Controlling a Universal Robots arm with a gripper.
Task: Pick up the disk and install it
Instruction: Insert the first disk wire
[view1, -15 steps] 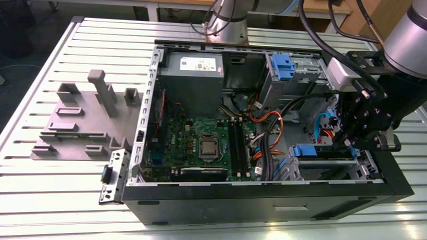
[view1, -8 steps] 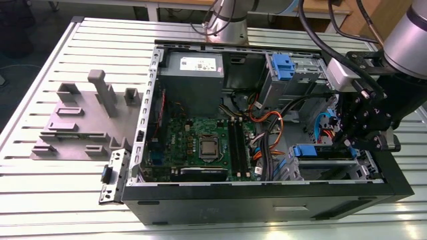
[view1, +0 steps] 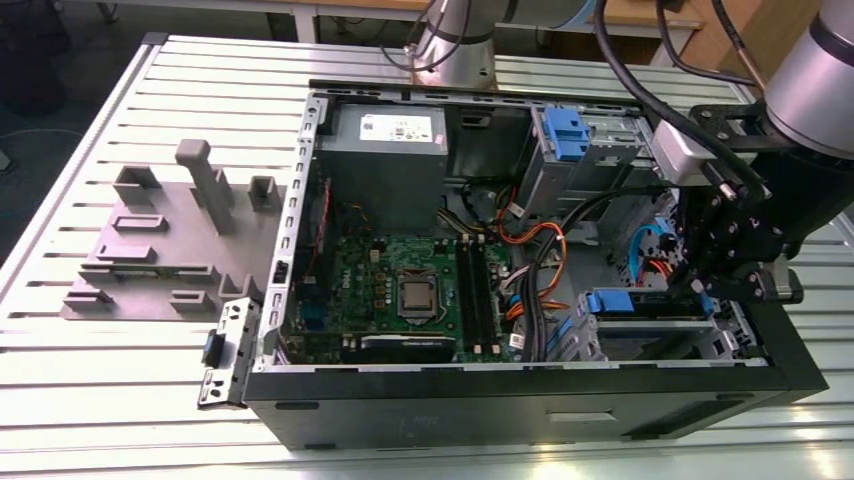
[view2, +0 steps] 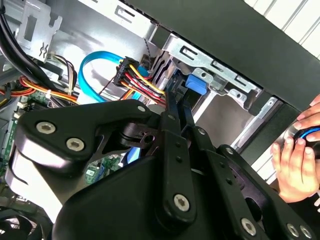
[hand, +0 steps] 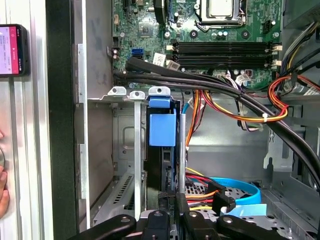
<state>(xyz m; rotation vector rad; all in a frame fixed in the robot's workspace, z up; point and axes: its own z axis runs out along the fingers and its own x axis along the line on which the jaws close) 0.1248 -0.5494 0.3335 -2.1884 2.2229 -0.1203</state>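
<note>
The disk (hand: 162, 130) stands on edge in the metal drive bay (hand: 125, 92) at the case's front corner, its blue carrier tab leading and its dark body trailing toward me. My gripper (hand: 172, 202) sits at the disk's rear end, its slim black fingers (view2: 172, 107) close together on that edge. In the exterior view the disk's blue carrier (view1: 625, 301) lies in the bay at the case's lower right, with the gripper (view1: 697, 290) just to the exterior view's right of it. The second wrist view shows the blue tab (view2: 195, 84) just past the fingertips.
The open computer case (view1: 534, 400) holds a motherboard (view1: 400, 290), bundled cables (hand: 240, 100) and a blue data cable (view2: 95, 70) beside the bay. Another blue bracket (view1: 566, 135) sits in the upper bay. A grey fixture (view1: 174, 240) stands on the table. A person's hand (view2: 295, 160) rests outside the case.
</note>
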